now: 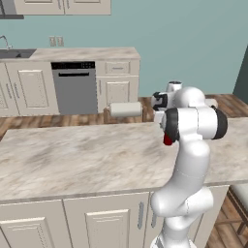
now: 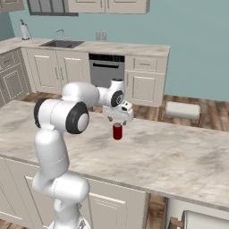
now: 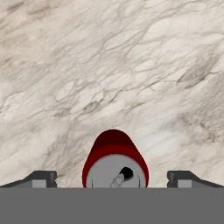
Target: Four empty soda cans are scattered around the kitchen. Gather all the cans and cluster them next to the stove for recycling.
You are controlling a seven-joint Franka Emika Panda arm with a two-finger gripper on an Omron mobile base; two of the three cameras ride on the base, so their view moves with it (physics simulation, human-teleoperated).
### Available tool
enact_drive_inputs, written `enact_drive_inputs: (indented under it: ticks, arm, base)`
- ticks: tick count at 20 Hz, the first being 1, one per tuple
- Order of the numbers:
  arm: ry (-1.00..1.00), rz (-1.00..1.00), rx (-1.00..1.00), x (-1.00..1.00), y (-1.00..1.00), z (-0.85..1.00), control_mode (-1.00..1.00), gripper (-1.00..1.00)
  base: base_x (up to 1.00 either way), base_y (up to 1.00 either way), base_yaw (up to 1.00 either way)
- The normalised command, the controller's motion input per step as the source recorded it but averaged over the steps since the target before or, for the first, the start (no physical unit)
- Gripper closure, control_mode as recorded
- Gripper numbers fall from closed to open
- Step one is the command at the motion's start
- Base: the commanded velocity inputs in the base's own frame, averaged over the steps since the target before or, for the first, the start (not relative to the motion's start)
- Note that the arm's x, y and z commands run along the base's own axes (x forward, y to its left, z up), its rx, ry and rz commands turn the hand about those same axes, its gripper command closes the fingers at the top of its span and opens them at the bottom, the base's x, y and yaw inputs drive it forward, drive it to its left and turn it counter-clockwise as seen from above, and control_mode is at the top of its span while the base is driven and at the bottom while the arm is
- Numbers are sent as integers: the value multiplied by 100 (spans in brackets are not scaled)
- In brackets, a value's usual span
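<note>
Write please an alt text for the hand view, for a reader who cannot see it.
A red soda can stands upright on a marble counter, seen from above with its silvery top, between the two fingertips of the open gripper.

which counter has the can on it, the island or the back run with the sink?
The island counter: a red can stands upright on its marble top, under the open gripper. The back counter carries the sink, no can visible.

The white arm (image 2: 58, 134) bends forward from its base, wrist pointing down, the gripper (image 3: 112, 178) spread wide with its 2 fingertips (image 3: 41, 178) apart.
</note>
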Motion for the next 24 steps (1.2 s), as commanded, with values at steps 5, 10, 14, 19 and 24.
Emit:
enact_drive_inputs:
  ticks: [5, 10, 14, 19, 24]
  arm:
    - [5, 0, 0, 7, -5, -13, -100, -100]
    - [5, 0, 2, 4, -2, -15, -100, -100]
    - [6, 0, 2, 7, -1, -16, -100, -100]
    - [9, 0, 3, 7, -1, -17, -100, -100]
    - [7, 0, 3, 0, -1, -10, -100, -100]
  base:
    - [0, 0, 0]
    - [0, 0, 0]
    - [0, 0, 0]
    - [0, 0, 0]
    - [0, 0, 0]
